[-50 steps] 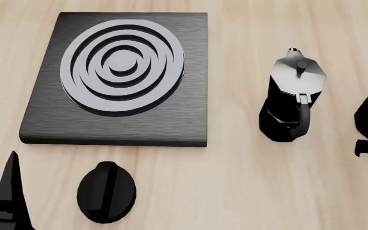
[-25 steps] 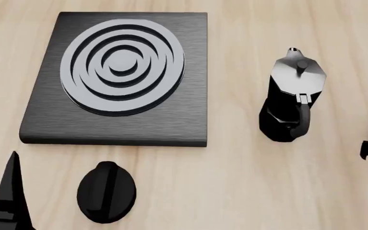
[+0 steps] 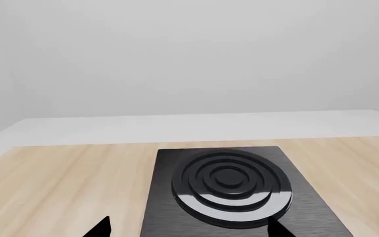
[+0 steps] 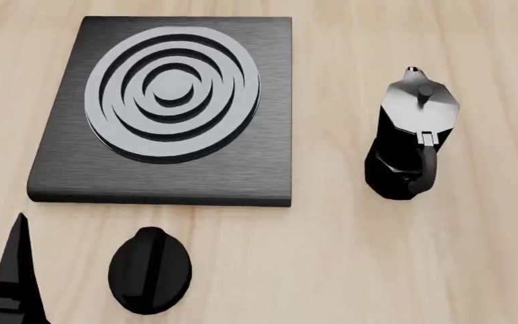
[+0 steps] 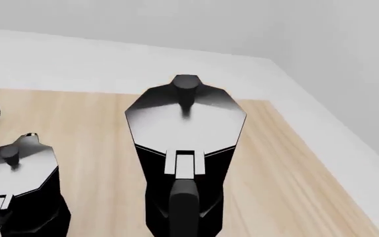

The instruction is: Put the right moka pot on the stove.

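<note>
- The right moka pot (image 5: pixel 186 148) fills the right wrist view, upright, handle toward the camera; it is outside the head view.
- The right claw is not visible; its state cannot be told, though the pot seems lifted.
- The stove (image 4: pixel 164 111) lies beyond the other pot (image 4: pixel 414 135), leftward on the desk (image 4: pixel 349 270).
- The left claw (image 4: pixel 11 283) is parked near the knob (image 4: pixel 148 271); its state cannot be told.

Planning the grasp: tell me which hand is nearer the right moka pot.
Right. Its wrist camera looks obliquely down on the right moka pot, handle toward the camera, though the hand itself is out of frame. The left hand sits far across the table, near the black knob.
</note>
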Controlling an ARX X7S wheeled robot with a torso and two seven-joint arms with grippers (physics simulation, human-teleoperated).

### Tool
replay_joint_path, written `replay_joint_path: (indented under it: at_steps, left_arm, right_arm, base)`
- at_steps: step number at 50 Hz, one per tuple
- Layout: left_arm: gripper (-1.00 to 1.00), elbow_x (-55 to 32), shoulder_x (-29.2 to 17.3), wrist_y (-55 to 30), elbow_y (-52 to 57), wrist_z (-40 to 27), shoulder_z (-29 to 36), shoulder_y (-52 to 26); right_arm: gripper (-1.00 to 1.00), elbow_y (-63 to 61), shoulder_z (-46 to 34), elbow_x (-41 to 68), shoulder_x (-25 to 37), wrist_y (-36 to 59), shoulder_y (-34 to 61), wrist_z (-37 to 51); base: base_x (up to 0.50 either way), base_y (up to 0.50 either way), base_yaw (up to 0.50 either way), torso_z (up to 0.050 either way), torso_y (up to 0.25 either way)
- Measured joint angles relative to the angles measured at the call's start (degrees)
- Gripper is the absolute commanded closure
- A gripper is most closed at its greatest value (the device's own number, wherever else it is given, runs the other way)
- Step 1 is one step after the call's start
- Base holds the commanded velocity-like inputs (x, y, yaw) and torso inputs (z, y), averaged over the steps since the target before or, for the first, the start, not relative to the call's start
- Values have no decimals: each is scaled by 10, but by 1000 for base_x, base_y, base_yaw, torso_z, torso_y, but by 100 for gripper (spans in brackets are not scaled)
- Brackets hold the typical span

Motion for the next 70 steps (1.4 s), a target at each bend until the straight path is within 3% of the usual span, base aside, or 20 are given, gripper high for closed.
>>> replay_joint_path:
  at_steps: [18,30,46,70]
  left_arm:
    - [-100,1,-2,4,-1,0,3,0]
    - [-100,1,-4,6,-2,-1,5,-1]
    - [-100,1,-6,11,-2,-1,7,0]
    - [-100,0,-9,16,-2,-3,9,0]
  right_arm:
    - [100,-111,199,170,32,82,-73,75]
    - [100,-156,270,271,45,99,-98,117]
    - [100,-196,237,321,57,70,-90,138]
    - [100,-222,96,319,68,9,-25,135]
  base:
    - [0,0,0,0,1]
    - [0,0,0,0,1]
    - [0,0,0,0,1]
    - [0,0,0,0,1]
